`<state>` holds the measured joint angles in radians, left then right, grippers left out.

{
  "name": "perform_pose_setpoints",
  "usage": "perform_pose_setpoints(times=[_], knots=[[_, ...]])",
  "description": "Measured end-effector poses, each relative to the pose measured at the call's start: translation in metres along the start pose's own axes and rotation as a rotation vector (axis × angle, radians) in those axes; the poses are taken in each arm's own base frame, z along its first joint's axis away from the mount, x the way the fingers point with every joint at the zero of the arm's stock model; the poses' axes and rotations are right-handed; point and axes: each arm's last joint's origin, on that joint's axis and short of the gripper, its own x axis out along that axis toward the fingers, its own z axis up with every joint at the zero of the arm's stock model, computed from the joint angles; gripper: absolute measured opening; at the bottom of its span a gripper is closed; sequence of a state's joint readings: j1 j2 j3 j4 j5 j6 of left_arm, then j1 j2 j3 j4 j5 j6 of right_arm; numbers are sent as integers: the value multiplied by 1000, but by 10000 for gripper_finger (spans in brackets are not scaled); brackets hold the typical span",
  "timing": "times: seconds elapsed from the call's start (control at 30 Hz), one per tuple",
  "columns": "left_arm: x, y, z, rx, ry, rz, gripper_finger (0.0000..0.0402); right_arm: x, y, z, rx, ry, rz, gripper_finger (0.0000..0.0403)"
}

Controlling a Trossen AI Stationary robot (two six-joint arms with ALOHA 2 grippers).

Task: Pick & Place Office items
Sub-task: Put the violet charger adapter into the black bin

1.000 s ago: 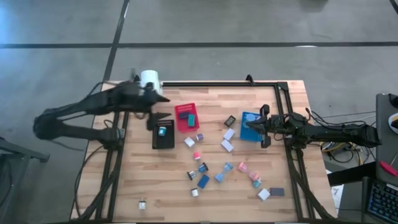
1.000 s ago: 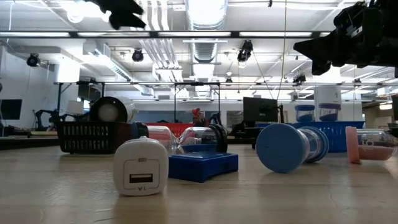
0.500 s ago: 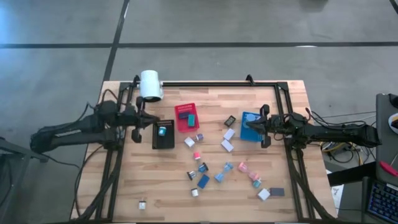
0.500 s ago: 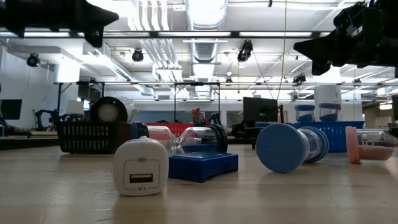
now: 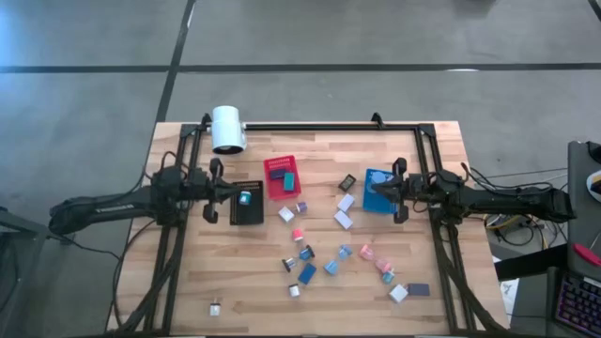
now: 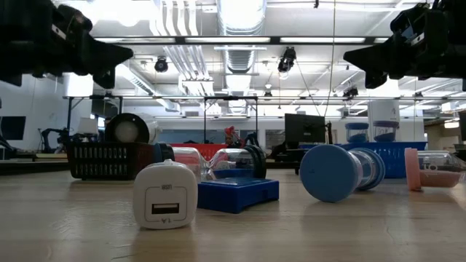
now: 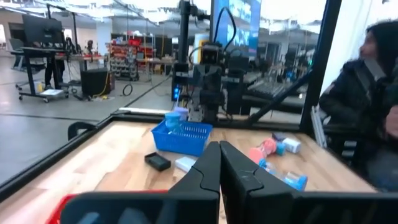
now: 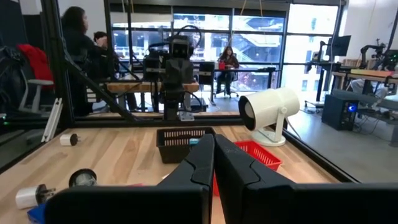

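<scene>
Desk (image 5: 235, 282): light wood, black frame rails.
Left hand (image 5: 218, 191): raised at left edge, beside the black bin (image 5: 248, 208).
Right hand (image 5: 392, 191): at the blue bin (image 5: 375, 199).
Red bin (image 5: 282, 177): between them, holding two pieces.
White cylinder (image 5: 226, 129): far left corner.
Office items (image 5: 324, 252): scattered mid-desk.

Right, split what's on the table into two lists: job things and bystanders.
Job things:
- loose office items mid-table, e.g. white block, pink piece, blue piece
- small piece in the black bin
- teal piece in the red bin

Bystanders:
- black bin, red bin, blue bin
- white cylinder
</scene>
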<state>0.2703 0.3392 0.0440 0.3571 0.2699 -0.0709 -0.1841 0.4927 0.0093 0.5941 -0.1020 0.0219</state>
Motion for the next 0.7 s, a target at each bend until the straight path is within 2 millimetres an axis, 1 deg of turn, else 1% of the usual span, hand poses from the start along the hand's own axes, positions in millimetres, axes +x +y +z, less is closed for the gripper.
perform_pose_setpoints(times=[0.13, 0.27, 0.33, 0.43, 0.57, 0.7], knots=[[-1, 0, -10, -18, 1, -1, 4, 0, -1, -1, 1, 8, -43, 8], [-1, 0, -14, -2, 41, -1, 3, 0, -2, -1, 11, 11, -77, 8], [-2, 1, -15, -3, 54, 0, 4, 0, -2, 0, 56, 2, -81, 8], [-2, 1, -16, 9, 66, 0, 4, 2, -2, 4, 70, 1, -84, 8], [-2, 1, -16, 18, 66, 0, 5, 13, -3, 14, 71, 24, -85, 9], [-2, 1, -17, 6, 78, 1, 9, 32, -5, 29, 76, 127, -89, 9]])
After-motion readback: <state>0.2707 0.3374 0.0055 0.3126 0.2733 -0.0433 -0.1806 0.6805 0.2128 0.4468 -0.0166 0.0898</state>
